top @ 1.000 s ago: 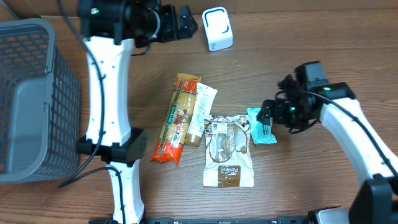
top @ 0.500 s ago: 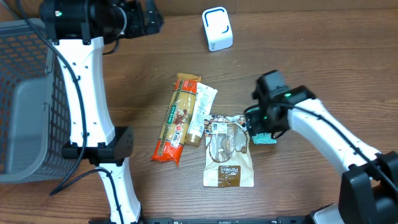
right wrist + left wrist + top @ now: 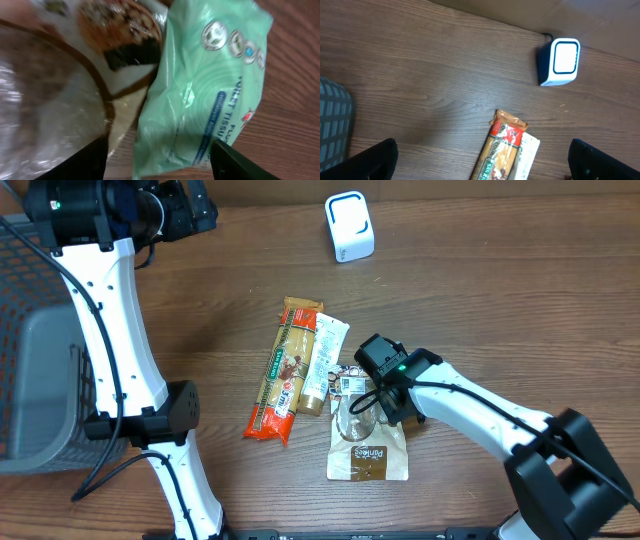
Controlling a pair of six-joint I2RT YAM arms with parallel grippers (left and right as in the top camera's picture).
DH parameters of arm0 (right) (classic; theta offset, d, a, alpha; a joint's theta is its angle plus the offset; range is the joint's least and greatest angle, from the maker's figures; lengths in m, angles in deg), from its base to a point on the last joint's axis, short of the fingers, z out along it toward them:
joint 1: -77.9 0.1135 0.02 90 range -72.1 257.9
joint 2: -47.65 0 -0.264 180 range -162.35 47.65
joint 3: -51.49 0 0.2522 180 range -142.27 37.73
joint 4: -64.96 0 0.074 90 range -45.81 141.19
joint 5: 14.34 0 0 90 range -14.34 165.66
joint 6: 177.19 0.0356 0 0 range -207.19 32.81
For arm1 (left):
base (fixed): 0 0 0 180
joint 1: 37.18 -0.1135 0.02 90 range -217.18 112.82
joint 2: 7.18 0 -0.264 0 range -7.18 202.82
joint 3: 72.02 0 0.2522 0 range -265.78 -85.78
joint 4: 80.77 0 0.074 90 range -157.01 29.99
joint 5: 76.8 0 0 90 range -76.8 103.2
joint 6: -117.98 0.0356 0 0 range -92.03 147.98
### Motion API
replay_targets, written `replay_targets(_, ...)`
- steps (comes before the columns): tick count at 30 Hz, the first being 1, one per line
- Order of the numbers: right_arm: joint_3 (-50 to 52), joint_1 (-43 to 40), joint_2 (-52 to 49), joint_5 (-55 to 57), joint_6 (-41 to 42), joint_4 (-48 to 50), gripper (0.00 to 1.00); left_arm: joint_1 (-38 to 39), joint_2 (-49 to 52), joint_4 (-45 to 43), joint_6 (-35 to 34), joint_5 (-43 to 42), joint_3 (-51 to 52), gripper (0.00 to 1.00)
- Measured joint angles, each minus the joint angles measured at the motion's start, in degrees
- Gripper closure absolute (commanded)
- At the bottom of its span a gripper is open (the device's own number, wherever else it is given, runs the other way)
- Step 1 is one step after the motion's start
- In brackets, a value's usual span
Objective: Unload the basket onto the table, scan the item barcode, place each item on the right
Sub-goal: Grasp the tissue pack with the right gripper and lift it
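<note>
Right gripper [image 3: 160, 162] is low over the green tissue pack [image 3: 200, 95], camera right on top of it. The pack lies flat on the worktop [image 3: 285, 75], with one long edge hard against the cookie pouch [image 3: 65, 85]. The fingers [image 3: 87, 160] are partly spread and straddle the pack's near end. One sits at the pack's edge, and the pouch-side one shows a gap, so it isn't clamped.

From overhead the pack is hidden under the right wrist, mid-worktop. Beside the pouch are a white tube [image 3: 326, 360] and an orange snack bar [image 3: 285, 370], touching each other.

The scanner [image 3: 349, 226] stands at the far edge, well apart from the pack.

Left gripper [image 3: 192, 208] is up at the far-left corner near the grey basket [image 3: 35, 395]. Its fingers are spread fully and hold nothing.
</note>
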Motion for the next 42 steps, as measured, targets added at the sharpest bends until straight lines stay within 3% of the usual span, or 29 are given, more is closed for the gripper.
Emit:
replay_targets(10,1.2,0.0,-2.6,3.7,-0.6,2.6,0.36,-0.2,0.0,0.0,0.0,0.2,0.0,0.0)
replay_targets(13,2.4,0.0,-2.6,4.5,-0.8,4.9,0.5,-0.2,0.0,0.0,0.0,0.2,0.0,0.0)
replay_targets(17,4.5,0.0,-2.6,6.4,-0.9,7.2,0.76,-0.2,0.0,0.0,0.0,0.2,0.0,0.0)
replay_targets(25,5.7,0.0,-2.6,7.2,-1.1,7.9,0.96,-0.2,0.0,0.0,0.0,0.2,0.0,0.0)
replay_targets(35,-1.3,-1.0,-1.5,2.3,5.5,-4.8,0.96,-0.2,0.0,0.0,0.0,0.2,0.0,0.01)
replay_targets(42,-4.9,-8.0,11.4,-18.0,5.6,-2.4,0.96,-0.2,0.0,0.0,0.0,0.2,0.0,0.0)
